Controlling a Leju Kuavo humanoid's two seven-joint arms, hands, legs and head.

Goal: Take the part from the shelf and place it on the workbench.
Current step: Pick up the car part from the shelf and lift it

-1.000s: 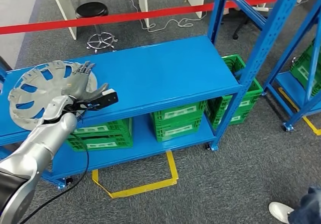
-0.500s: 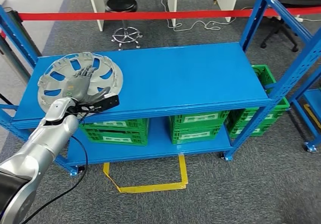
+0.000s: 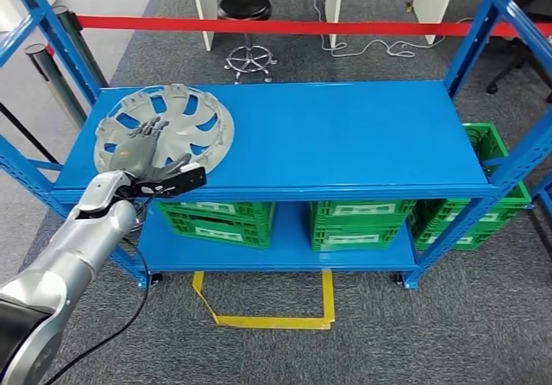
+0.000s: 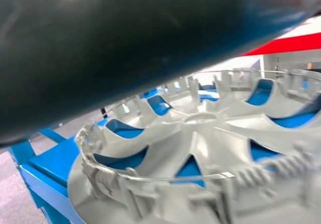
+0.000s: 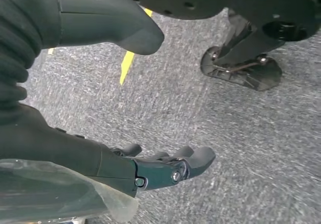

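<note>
With the left hand point(image 3: 144, 148) lying fingers-spread, gripping nothing, on the hubcap point(image 3: 189, 117), lifting now could slide it off the shelf point(image 3: 338, 139).

The wheel cover point(image 3: 166, 126) lies at the shelf's point(image 3: 338, 143) left end, above crates point(image 3: 215, 221).

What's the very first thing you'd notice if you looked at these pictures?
Probably the big round silver plastic wheel cover, lying at the left end of the bright blue metal shelf, with the robot's grey left hand spread out over it. Next, the green plastic crates tucked under the top shelf, and the red barrier tape stretched across behind.
</note>
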